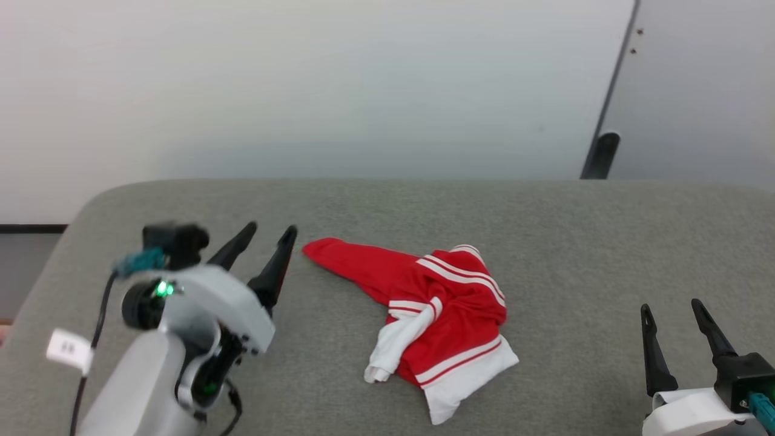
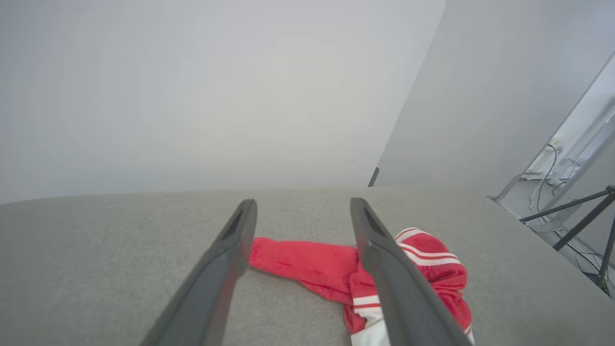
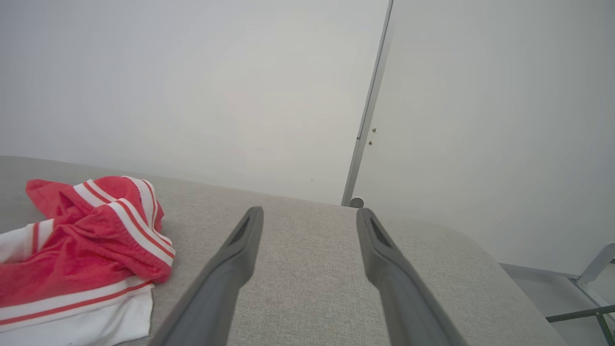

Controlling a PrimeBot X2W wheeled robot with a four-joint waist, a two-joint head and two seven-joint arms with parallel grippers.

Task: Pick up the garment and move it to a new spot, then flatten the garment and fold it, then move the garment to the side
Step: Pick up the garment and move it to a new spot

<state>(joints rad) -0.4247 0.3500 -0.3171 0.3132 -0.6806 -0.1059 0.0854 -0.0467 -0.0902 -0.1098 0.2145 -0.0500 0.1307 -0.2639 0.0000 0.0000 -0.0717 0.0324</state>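
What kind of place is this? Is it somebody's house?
Probably a robot test room or lab, not a house. The walls are bare and pale, the red shirt lies crumpled on a plain grey cloth-covered table, and a dark tripod stands off to one side.

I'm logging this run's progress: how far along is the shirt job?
Nothing looks done: the garment lies crumpled on the grey surface, unfolded. In hand: the left gripper, open and empty, points at its red end. The right gripper sits open, apart from it. To do: pick up, move, flatten, fold, set aside.
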